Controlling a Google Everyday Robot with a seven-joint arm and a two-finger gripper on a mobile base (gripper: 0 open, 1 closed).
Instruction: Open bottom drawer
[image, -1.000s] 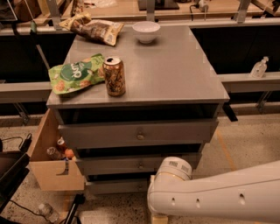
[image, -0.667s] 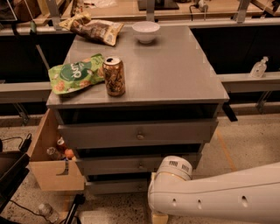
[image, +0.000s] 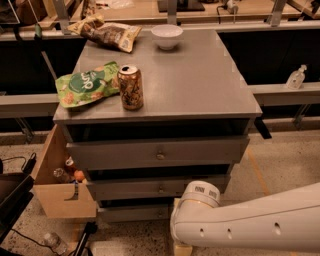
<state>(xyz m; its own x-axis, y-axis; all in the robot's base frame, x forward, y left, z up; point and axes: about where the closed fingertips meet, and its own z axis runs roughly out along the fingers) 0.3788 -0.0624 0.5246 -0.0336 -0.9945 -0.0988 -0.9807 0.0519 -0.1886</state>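
1. Bottom drawer (image: 132, 213): one, the lowest of three grey fronts in the cabinet (image: 200, 85). Its right end is hidden behind the arm.
2. One white arm (image: 250, 225) crosses the lower right, with its elbow in front of that drawer. The gripper is out of view past the elbow, so I cannot tell whether it is wide or narrow.
3. One wooden box (image: 60, 200) sits against the cabinet's left side.
4. Two snack bags lie on top: a green bag (image: 82, 90) and a brown bag (image: 107, 32).
5. One can (image: 131, 87) and one bowl (image: 166, 36).
6. Nothing has shifted since a second ago; arm and drawer sit as before.
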